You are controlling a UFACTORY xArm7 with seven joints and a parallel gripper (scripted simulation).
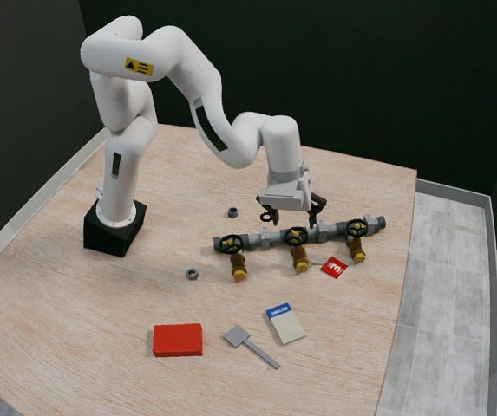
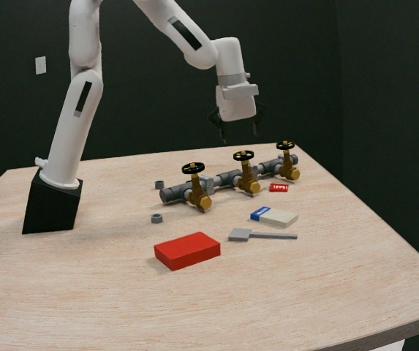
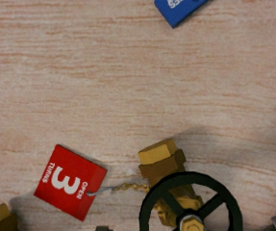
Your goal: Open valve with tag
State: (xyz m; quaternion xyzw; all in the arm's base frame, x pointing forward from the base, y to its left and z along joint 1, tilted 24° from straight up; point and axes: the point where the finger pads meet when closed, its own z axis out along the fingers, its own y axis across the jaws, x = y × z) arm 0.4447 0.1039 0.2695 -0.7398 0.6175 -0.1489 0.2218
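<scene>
A grey pipe (image 1: 279,235) lies on the table with three brass valves with black handwheels: left (image 1: 231,243), middle (image 1: 296,236) and right (image 1: 356,227). A red tag (image 1: 333,267) reading "3 turns open" lies flat between the middle and right valves. In the wrist view the tag (image 3: 70,182) hangs by a thin chain (image 3: 123,187) from the valve whose handwheel (image 3: 190,212) is at the bottom edge. My gripper (image 1: 291,217) is open and empty. It points down and hovers a little above the middle valve's handwheel (image 2: 245,155), not touching it.
A red block (image 1: 177,340), a grey paddle-shaped tool (image 1: 249,344) and a white box with a blue end (image 1: 284,323) lie in front of the pipe. A grey nut (image 1: 190,272), a grey sleeve (image 1: 232,212) and a small black ring (image 1: 263,214) lie near the left valve. The arm's base (image 1: 114,224) stands to the left.
</scene>
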